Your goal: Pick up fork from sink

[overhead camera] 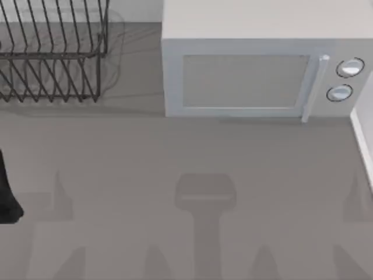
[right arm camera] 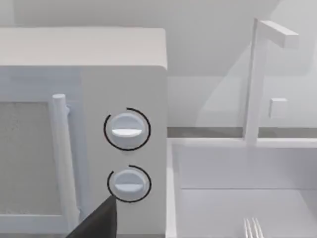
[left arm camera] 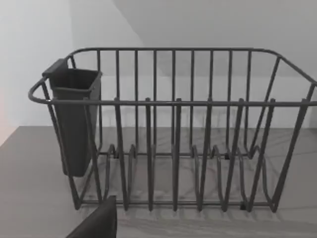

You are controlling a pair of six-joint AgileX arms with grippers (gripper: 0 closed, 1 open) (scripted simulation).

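Task barely begun, all pick-up left. Fork (right arm camera: 252, 227) lies in sink (right arm camera: 213, 163) at counter's right edge beside microwave (overhead camera: 250, 70), untouched (tines alone visible). Left arm (overhead camera: 7, 192) at left edge; grip of either gripper: cannot tell.

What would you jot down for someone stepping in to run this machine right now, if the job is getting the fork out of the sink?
Left arm: parked at the table's left edge, its wrist camera facing the wire dish rack. Nothing held that I can see.
Right arm: its wrist camera faces the microwave and the sink beside it. A dark finger shows at the edge of that view; nothing in it.
Fork: only its tines show, lying in the sink basin near the faucet.
Done: nothing yet; the fork is untouched.
Left: bring the right gripper over the sink, close on the fork, lift it out.
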